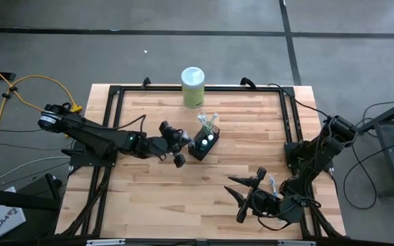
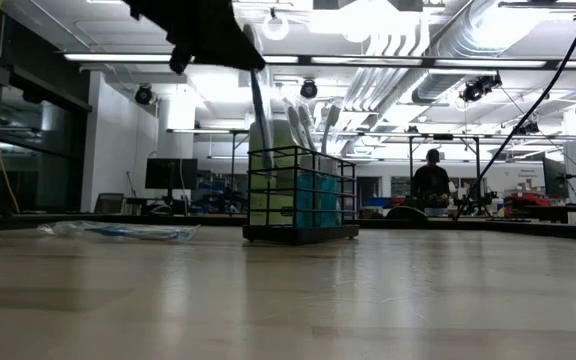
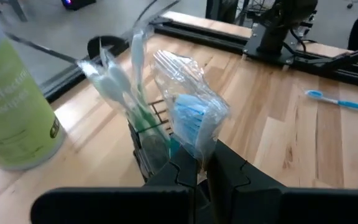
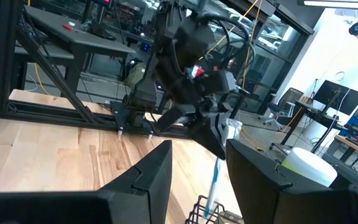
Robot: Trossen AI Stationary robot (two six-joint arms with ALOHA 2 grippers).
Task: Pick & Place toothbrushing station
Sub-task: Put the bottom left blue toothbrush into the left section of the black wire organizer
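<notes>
The black wire-mesh holder (image 1: 204, 145) stands mid-table with two teal white-capped tubes (image 1: 206, 140) and wrapped toothbrushes (image 3: 114, 81) standing in it. My left gripper (image 1: 187, 145) is just left of the holder and is shut on a wrapped blue-and-white toothbrush (image 3: 191, 118). In the low view that toothbrush (image 2: 258, 110) runs down from the gripper into the holder (image 2: 300, 195). My right gripper (image 1: 240, 195) waits open near the front right, with nothing between its fingers. My left gripper pinches the wrapped toothbrush between its two fingers, below the blue bristle head (image 3: 194, 149). The fingers come from the table's left, slanting a little downward, and lie across the brush. The brush stands nearly upright, head above the fingers, and its handle (image 4: 215, 180) reaches down into the holder's top.
A pale green canister (image 1: 193, 87) with a white lid stands at the far edge, behind the holder. A loose blue toothbrush (image 3: 340, 101) lies on the wood near the right arm. A black frame (image 1: 115, 96) borders the table. A person stands in the room beyond.
</notes>
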